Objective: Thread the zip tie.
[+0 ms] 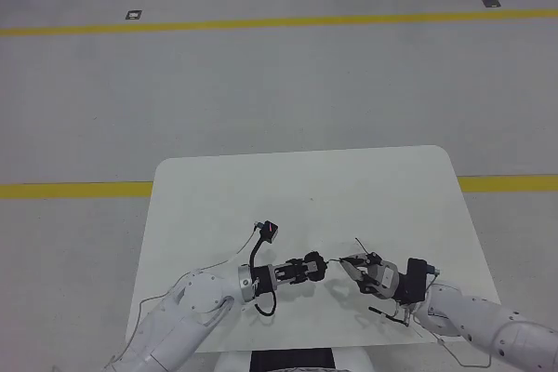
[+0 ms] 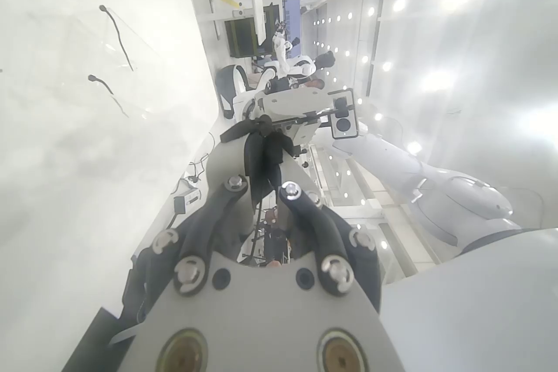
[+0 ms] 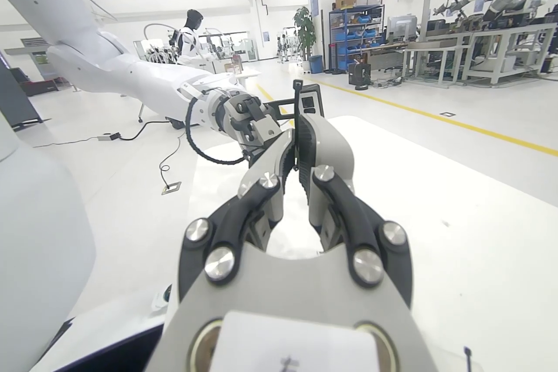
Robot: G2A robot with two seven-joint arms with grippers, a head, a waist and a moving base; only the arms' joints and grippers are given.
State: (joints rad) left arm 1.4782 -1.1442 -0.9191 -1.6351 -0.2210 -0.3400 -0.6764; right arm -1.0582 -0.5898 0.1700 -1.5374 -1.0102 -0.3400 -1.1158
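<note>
My right gripper [image 3: 298, 129] is shut on a black zip tie [image 3: 297, 99]. Its strap runs up between the ribbed pads and its head sticks out above the fingertips. In the top view both grippers meet tip to tip over the near part of the white table [image 1: 288, 195], the left gripper [image 1: 321, 267] facing the right gripper [image 1: 356, 271]. A thin dark strand [image 1: 335, 270] spans the short gap between them. The left gripper [image 2: 261, 147] has its fingers pressed together on that dark strand, just in front of the right arm's fingers.
In the left wrist view, two thin black strips [image 2: 117, 38] show against the table top; one may be a shadow. A small black zip tie [image 3: 466, 354] lies on the table just beyond my right gripper. The far half of the table is bare.
</note>
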